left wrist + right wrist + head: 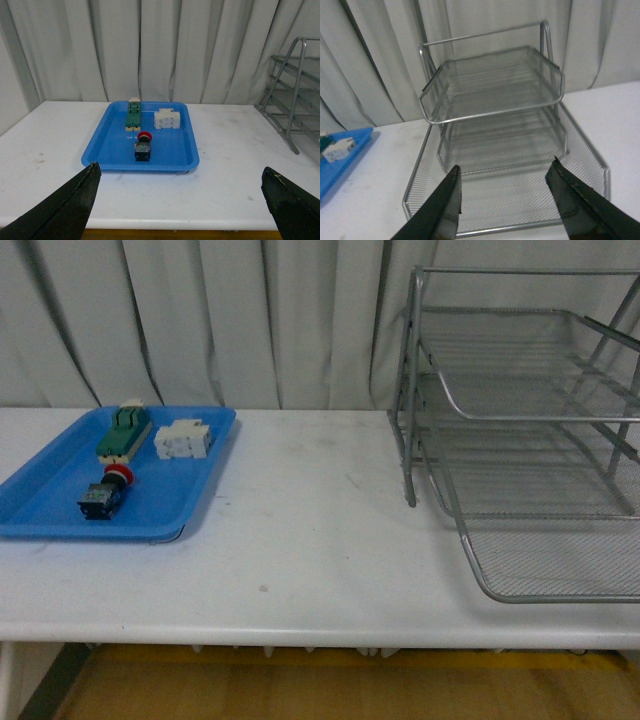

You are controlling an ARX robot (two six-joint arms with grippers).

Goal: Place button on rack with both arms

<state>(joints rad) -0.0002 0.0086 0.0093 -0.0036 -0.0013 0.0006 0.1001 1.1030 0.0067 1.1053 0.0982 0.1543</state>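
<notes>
Front view puts the button (105, 490) lying on its side in the blue tray (45, 500) at the robot's left, red cap turned toward the curtain, black body toward the tray's near rim. A green block (124, 430) and a white block (182, 438) sit behind it, each clearly apart from it. The rack (410, 440) stands empty at the right, and neither arm shows in this view. From the wrists, the left gripper (180, 172) hangs above the table's near edge facing the tray, jaws wide apart and holding nothing. The right gripper (503, 167) hovers before the rack, also spread and empty. So the task looks to be at its start, the pickup not yet made. The next move probably falls to the left arm: drop over the button and close across its boxy body, not the round cap, which would likely slip. The tray's raised rim argues for a descent from above. Bare table (320, 540) between tray and rack leaves ample room for a handover. On the rack, the bottom shelf juts out nearest the robot and lies open from above, while the upper shelves and side posts crowd any deeper approach.
</notes>
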